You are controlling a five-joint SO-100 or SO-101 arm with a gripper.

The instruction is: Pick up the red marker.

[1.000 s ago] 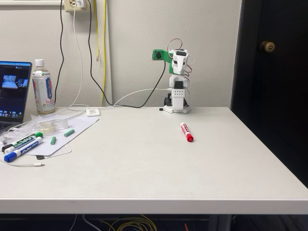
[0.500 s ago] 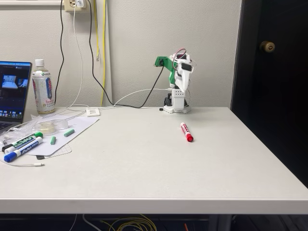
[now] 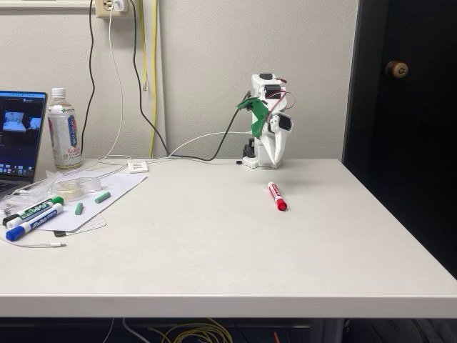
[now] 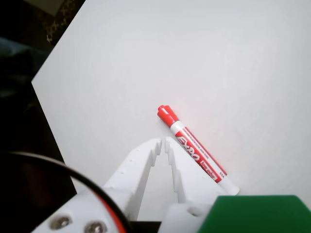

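Red marker (image 4: 197, 150) with white label; white, seemingly green-trimmed gripper (image 4: 162, 142).

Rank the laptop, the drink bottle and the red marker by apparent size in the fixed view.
1. laptop, though cut off by the frame edge
2. drink bottle
3. red marker, smallest

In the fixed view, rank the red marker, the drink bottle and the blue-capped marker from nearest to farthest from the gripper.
From the gripper, near the arm's base:
1. red marker, just in front on the table.
2. drink bottle, far left by the laptop.
3. blue-capped marker, far left, front of the clutter.
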